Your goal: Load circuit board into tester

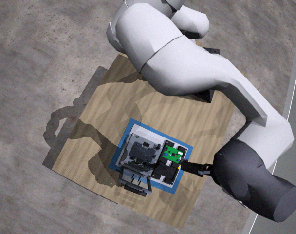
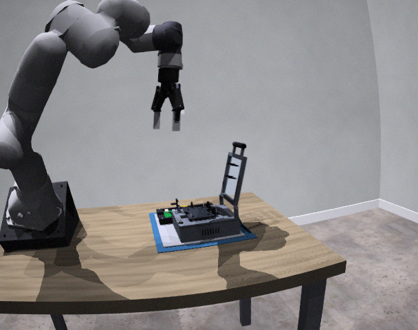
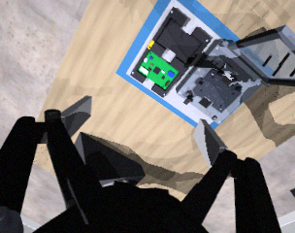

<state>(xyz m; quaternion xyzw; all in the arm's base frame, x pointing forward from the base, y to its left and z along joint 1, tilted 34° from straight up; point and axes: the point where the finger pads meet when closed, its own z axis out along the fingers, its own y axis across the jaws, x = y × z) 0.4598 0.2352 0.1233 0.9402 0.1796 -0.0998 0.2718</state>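
The green circuit board (image 1: pixel 172 154) (image 2: pixel 167 214) (image 3: pixel 159 70) lies component side up in one end of the black tray (image 1: pixel 164 173) (image 3: pixel 179 36). Its white connector (image 1: pixel 180 152) (image 3: pixel 144 71) is at the edge away from the tester. The grey tester (image 2: pixel 193 229) (image 3: pixel 196 92) stands beside the tray. Its lid (image 1: pixel 135 190) (image 2: pixel 238 144) (image 3: pixel 260 38) stands open, nearly upright. My gripper (image 2: pixel 166 124) (image 3: pixel 145 116) is open and empty, high above the table. Its fingertips are not clear in the top view. The tester's two pins and its lone post are too small to tell apart.
A blue-edged mat (image 1: pixel 160 133) (image 2: pixel 154 227) (image 3: pixel 123 68) lies under the tray and tester. A small yellow part (image 1: pixel 179 166) (image 3: pixel 150 45) is at the tray's outer edge. The raised lid is the tallest thing near the tray. The robot's black base (image 2: pixel 35 243) stands on the same table.
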